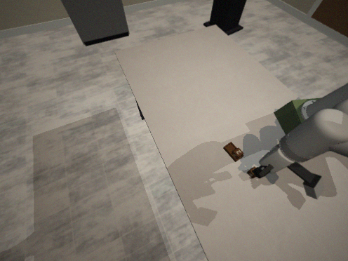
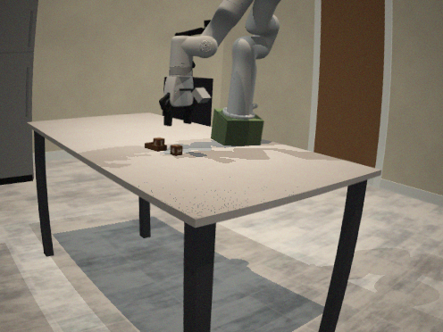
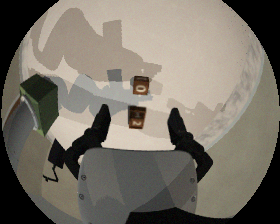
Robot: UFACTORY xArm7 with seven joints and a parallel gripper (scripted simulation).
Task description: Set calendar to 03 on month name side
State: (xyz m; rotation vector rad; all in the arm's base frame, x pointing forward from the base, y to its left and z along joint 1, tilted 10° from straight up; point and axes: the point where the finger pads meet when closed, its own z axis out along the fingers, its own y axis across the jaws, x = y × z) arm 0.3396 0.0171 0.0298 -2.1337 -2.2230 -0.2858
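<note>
A small brown tray (image 1: pixel 233 151) lies on the table with one wooden cube standing in it; a pale digit shows on the cube's top. The tray also shows in the exterior view (image 2: pixel 155 145) and in the wrist view (image 3: pixel 141 85). A second wooden cube (image 1: pixel 251 172) stands loose on the table beside the tray, apart from it (image 2: pixel 176 149). My gripper (image 1: pixel 285 175) (image 2: pixel 177 120) is open and empty. It hangs well above the table, over the loose cube, which shows between my fingers in the wrist view (image 3: pixel 138 116). I cannot read the digits on the cubes' sides.
The arm's green base block (image 2: pixel 237 128) stands on the table just behind the cubes. The table's left edge (image 1: pixel 154 139) runs well away from the tray. A dark panel (image 2: pixel 203 99) stands behind the arm.
</note>
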